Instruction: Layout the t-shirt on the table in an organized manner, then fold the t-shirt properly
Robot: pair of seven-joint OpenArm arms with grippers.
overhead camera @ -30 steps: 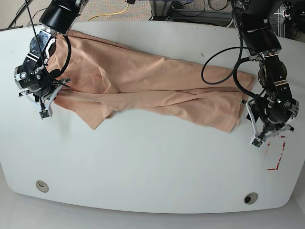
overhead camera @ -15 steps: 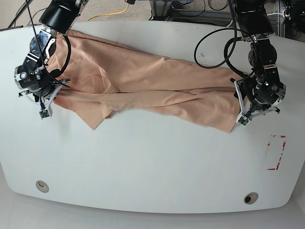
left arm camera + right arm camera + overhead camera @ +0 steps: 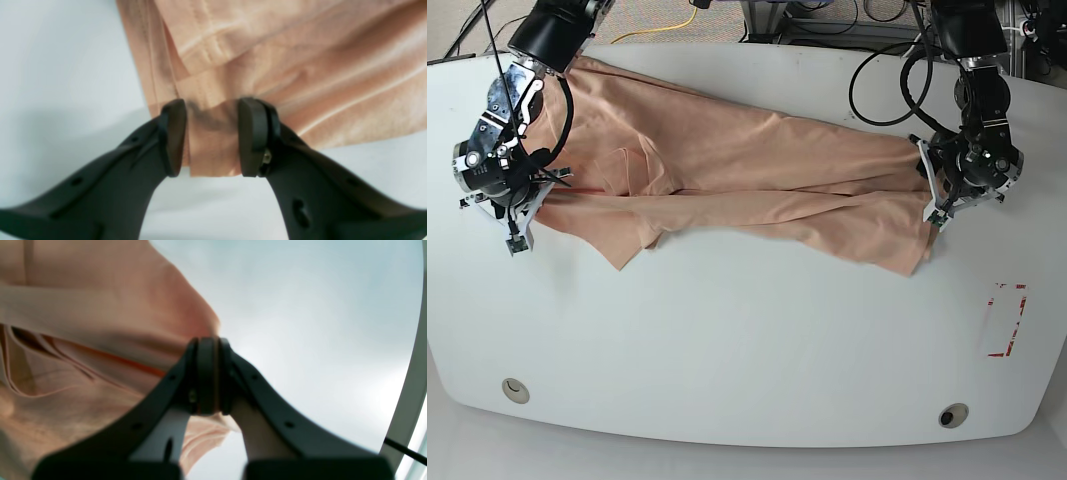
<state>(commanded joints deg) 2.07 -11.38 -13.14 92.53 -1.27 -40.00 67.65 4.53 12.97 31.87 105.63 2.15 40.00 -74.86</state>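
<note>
At the table's far left we see our right gripper pinched tight on the shirt's edge. The shirt stretches rumpled across to our left gripper, its jaws parted around the hem.

Plain peach-pink t-shirt, no print; glossy white surface with a red tape rectangle; matte black left hand and right hand.

Bare table lies open below the t-shirt spanning both hands.
</note>
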